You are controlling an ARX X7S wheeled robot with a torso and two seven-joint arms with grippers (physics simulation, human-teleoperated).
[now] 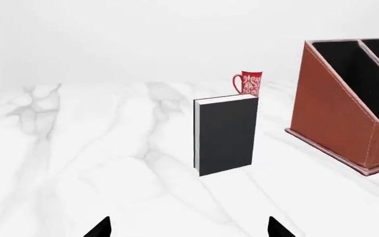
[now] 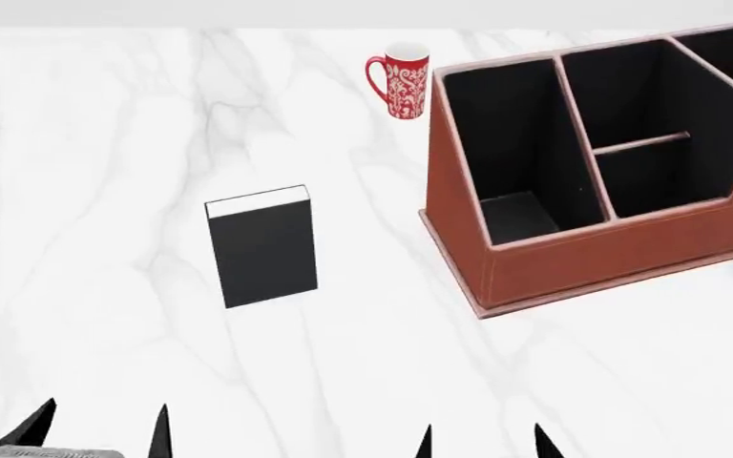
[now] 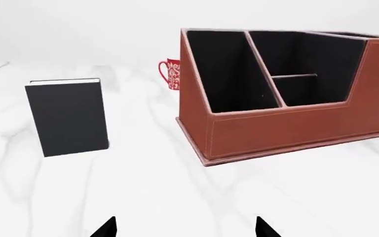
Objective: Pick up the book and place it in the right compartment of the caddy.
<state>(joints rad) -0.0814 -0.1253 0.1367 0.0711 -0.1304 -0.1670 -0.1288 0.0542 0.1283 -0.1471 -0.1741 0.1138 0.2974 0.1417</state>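
Note:
The black book (image 2: 262, 246) stands upright on the white marble table, white page edges on top; it also shows in the left wrist view (image 1: 226, 134) and the right wrist view (image 3: 67, 117). The reddish-brown caddy (image 2: 571, 253) stands to its right, with black-lined compartments; it also shows in the right wrist view (image 3: 275, 128) and the left wrist view (image 1: 334, 123). My left gripper (image 2: 99, 429) is open and empty, near the front edge, short of the book. My right gripper (image 2: 481, 444) is open and empty, in front of the caddy. Only the fingertips show.
A red-and-white patterned mug (image 2: 400, 81) stands behind the book, left of the caddy's back corner; it also shows in the left wrist view (image 1: 248, 82). The marble table (image 2: 87, 143) reaches left and forward.

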